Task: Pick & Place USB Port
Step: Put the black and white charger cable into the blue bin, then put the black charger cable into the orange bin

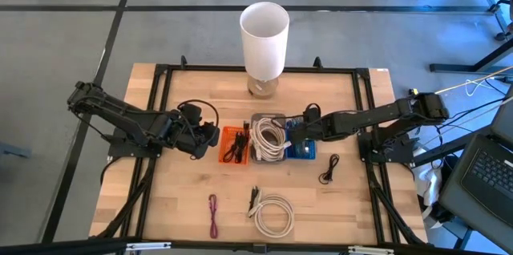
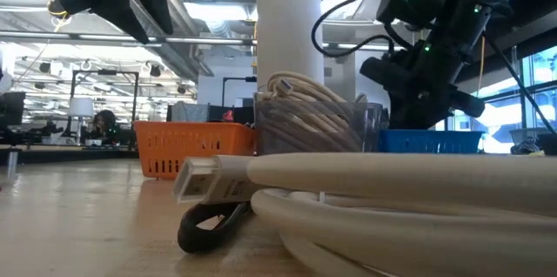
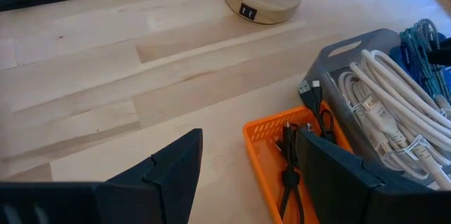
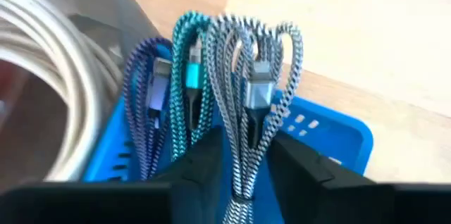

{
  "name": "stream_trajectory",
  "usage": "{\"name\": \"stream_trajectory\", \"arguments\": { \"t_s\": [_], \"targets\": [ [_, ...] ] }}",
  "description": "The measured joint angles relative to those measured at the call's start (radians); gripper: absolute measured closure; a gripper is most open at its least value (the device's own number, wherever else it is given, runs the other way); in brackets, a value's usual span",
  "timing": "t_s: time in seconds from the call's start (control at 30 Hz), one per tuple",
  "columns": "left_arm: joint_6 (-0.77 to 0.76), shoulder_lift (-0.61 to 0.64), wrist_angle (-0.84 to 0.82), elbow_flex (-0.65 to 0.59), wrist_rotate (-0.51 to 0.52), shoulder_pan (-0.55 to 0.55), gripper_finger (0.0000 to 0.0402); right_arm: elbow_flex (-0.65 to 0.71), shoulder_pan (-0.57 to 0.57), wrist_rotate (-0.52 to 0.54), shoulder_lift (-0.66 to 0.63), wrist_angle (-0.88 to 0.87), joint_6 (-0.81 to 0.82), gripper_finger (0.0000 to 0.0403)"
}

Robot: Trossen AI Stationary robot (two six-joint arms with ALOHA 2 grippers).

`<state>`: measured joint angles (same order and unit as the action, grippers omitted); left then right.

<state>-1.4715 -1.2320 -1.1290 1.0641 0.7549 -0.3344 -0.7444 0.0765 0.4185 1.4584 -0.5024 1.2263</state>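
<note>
"Looking at the blue bin, where was the cable?"

"The braided cable stood looped in that bin, and the right gripper was partly open around it. The right arm reached low across the table."

"How would it feel?"

"Light and floppy, I think. Holding near the silver plug seemed best."

"And the left gripper?"

"Partly open, by the orange bin."

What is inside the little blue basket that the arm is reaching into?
The blue basket holds looped braided cables in blue, teal and grey-white, with plugs showing. The right gripper straddles one grey-white loop. The basket's floor is hidden beneath the cables and fingers.
</note>
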Motion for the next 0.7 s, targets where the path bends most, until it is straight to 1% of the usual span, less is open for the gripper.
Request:
{"name": "stream_trajectory", "arguments": {
  "t_s": [0.1, 0.2, 0.3, 0.4, 0.53, 0.6, 0.7],
  "targets": [
    [0.000, 0.000, 0.000, 0.000, -0.001, 0.000, 0.0180, 0.000, 0.000, 0.007, -0.023, 0.004, 0.000, 0.0262],
    [0.000, 0.000, 0.000, 0.000, -0.002, 0.000, 0.0180, -0.014, 0.004, 0.010, -0.057, -0.005, -0.003, 0.0243],
    [0.011, 0.000, 0.000, 0.000, -0.014, 0.000, 0.0180, -0.038, 0.034, 0.053, -0.114, -0.026, -0.001, 0.0236],
    [0.027, 0.000, 0.000, 0.000, -0.036, 0.000, 0.0182, -0.079, 0.084, 0.076, -0.180, -0.114, 0.031, 0.0239],
    [0.035, 0.000, 0.000, 0.000, -0.047, 0.000, 0.0182, -0.132, 0.189, 0.067, -0.239, -0.301, 0.181, 0.0248],
    [0.035, 0.000, -0.001, 0.000, -0.043, 0.000, 0.0182, -0.134, 0.256, 0.039, -0.249, -0.358, 0.289, 0.0252],
    [0.037, 0.000, 0.000, 0.000, -0.034, 0.000, 0.0182, -0.134, 0.358, 0.003, -0.236, -0.397, 0.452, 0.0256]
  ]
}}
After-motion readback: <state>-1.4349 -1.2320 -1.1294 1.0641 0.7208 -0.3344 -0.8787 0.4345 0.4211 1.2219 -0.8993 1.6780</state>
